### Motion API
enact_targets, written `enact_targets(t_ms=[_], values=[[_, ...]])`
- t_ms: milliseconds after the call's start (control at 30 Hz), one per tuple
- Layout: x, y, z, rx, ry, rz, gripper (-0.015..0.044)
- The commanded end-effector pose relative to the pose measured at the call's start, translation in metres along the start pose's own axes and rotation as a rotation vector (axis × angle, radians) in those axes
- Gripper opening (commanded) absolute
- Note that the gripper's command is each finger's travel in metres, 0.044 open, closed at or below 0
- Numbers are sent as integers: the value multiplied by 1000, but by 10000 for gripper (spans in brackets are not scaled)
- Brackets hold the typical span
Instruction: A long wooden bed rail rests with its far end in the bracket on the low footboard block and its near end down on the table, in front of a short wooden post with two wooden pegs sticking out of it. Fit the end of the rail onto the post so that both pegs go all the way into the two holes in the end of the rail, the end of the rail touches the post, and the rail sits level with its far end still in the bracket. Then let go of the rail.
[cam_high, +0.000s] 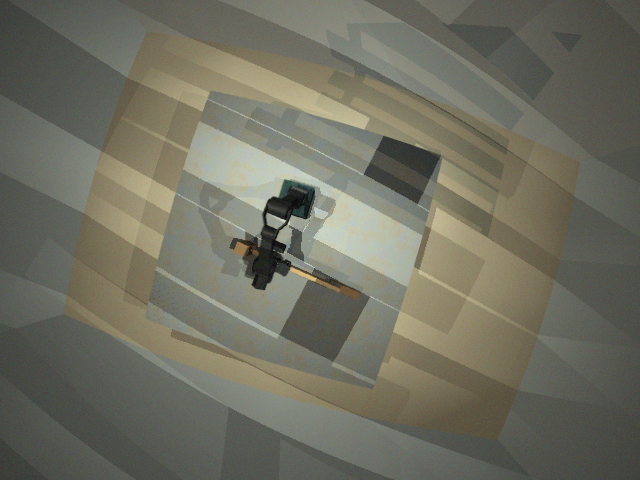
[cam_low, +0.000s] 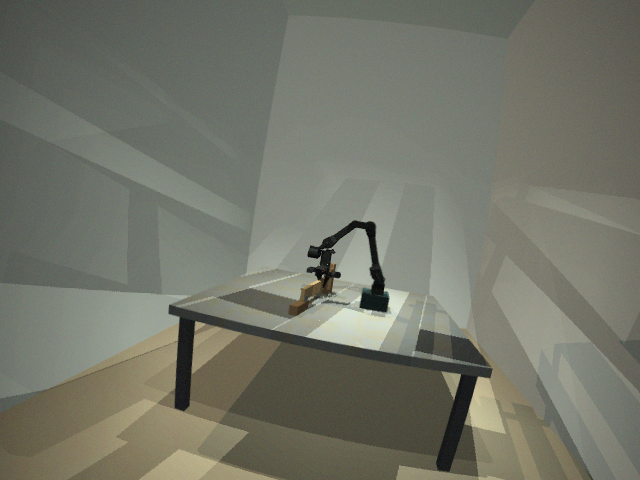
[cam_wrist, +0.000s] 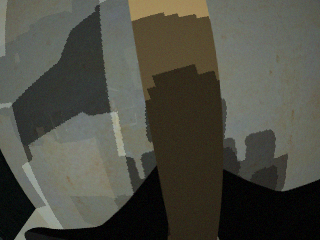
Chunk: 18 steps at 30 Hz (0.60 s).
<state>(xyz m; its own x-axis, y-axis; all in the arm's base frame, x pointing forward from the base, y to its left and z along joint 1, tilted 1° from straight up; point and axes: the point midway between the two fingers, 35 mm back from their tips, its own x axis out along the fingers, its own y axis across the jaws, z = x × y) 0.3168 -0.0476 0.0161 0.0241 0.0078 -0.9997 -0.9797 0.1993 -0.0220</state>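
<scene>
— Where is the bed rail?
— Lifted near the post, far end toward the footboard block, the gripper clamped on it.
— Which step?
— Probably aligning the holes; the next move likely needs a level push onto the pegs, hidden here.

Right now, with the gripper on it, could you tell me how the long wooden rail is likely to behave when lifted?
Probably stiff: the rail runs straight. The gripper grips it near one end, so the far end may sag or pivot. Its flat faces make rolling unlikely.
</scene>
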Motion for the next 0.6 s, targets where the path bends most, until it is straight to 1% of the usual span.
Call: enact_targets(t_ms=[0, 567], values=[[-1, 0, -2, -3, 0, -2, 0], [0, 0, -3, -3, 0, -2, 0]])
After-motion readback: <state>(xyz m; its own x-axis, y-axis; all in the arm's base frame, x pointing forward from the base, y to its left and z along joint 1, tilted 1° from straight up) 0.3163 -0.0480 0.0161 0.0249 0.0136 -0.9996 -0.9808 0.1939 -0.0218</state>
